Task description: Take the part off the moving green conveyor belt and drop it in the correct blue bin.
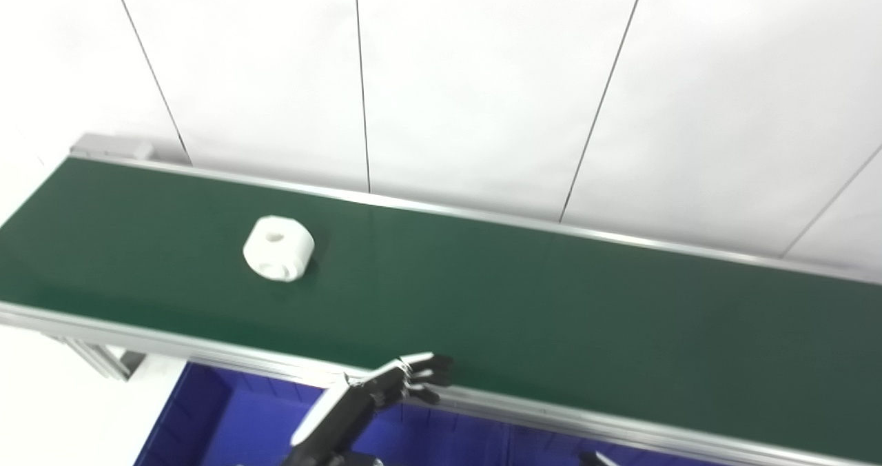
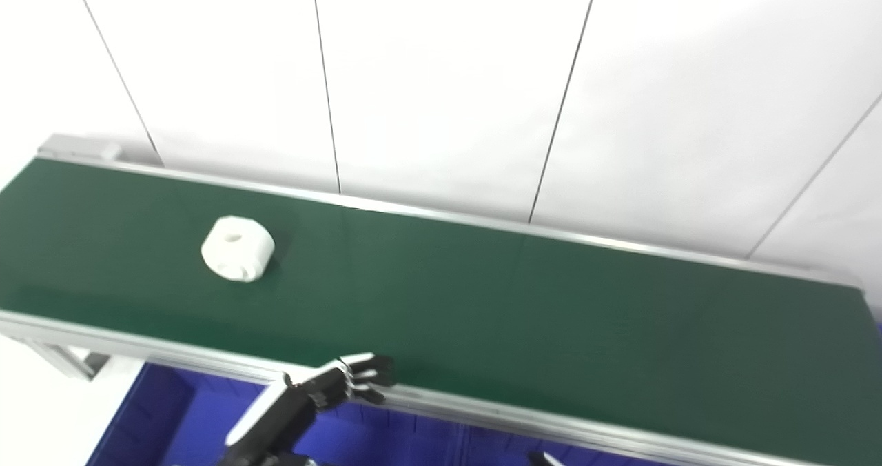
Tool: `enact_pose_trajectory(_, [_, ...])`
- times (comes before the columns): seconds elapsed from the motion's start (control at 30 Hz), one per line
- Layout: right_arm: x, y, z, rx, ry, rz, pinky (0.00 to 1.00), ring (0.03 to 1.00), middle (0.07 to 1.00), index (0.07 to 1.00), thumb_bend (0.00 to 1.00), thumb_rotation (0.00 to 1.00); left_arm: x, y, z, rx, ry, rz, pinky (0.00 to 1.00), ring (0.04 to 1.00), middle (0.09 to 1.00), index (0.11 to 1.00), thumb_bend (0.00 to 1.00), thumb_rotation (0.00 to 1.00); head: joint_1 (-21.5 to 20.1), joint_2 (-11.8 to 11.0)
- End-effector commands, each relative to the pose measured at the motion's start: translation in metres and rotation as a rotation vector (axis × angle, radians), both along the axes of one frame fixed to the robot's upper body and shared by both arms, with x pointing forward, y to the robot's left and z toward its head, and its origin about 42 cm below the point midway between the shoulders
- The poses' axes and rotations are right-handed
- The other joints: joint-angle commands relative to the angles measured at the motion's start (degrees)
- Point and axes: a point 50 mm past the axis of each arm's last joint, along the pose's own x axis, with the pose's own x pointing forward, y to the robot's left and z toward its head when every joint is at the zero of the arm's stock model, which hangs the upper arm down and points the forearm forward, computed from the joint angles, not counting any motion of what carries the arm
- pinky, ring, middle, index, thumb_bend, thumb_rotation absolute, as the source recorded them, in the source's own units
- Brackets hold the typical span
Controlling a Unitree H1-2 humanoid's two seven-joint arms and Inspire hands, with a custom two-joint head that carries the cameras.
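A white, chunky round part (image 1: 278, 248) with a hole in its top lies on the green conveyor belt (image 1: 524, 294), toward the belt's left end. It also shows in the right eye view (image 2: 237, 248). My left hand (image 1: 403, 382) is raised at the belt's near rail, right of and nearer than the part, well apart from it. Its fingers are stretched out and hold nothing. Only a small tip of my right hand (image 1: 597, 459) shows at the bottom edge; its state is hidden.
A blue bin (image 1: 213, 418) with dividers sits below the belt's near rail (image 1: 207, 354). The belt's silver frame and leg (image 1: 103, 359) stand at the lower left. A white panelled wall (image 1: 482, 80) runs behind the belt.
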Motion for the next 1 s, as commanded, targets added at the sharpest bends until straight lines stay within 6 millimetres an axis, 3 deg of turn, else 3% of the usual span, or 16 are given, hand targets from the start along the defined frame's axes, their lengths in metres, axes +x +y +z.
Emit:
enact_pose_trajectory(0.0, [0.005, 0.002, 0.007, 0.025, -0.078, 0.014, 0.81, 0.849, 0.857, 0.871, 0.83, 0.00, 0.018, 0.008, 0.026, 0.025, -0.103, 0.007, 0.67, 0.791, 0.864, 0.839, 0.71, 0.26, -0.33, 0.37])
enact_pose_trajectory(0.2, [0.008, 0.003, 0.009, 0.053, -0.106, 0.004, 0.79, 0.840, 0.855, 0.869, 0.84, 0.00, 0.047, 0.025, 0.062, 0.137, -0.147, 0.055, 0.70, 0.816, 0.885, 0.865, 0.69, 0.32, -1.74, 2.37])
enact_pose_trajectory(0.5, [0.012, 0.004, 0.012, 0.079, -0.111, 0.008, 0.80, 0.850, 0.860, 0.876, 0.83, 0.00, 0.086, 0.053, 0.090, 0.300, -0.157, 0.134, 0.76, 0.871, 0.941, 0.918, 0.58, 0.20, -3.33, 4.34])
enact_pose_trajectory(0.73, [0.016, 0.006, 0.012, 0.088, -0.125, 0.027, 0.76, 0.826, 0.835, 0.873, 0.82, 0.03, 0.136, 0.087, 0.082, 0.371, -0.103, 0.181, 0.78, 0.878, 0.946, 0.911, 0.61, 0.05, -4.16, 5.02])
enact_pose_trajectory(0.97, [0.017, 0.008, 0.011, 0.097, -0.122, 0.027, 0.76, 0.830, 0.837, 0.874, 0.81, 0.04, 0.169, 0.104, 0.069, 0.511, -0.070, 0.203, 0.79, 0.901, 0.936, 0.899, 0.70, 0.01, -4.20, 5.01])
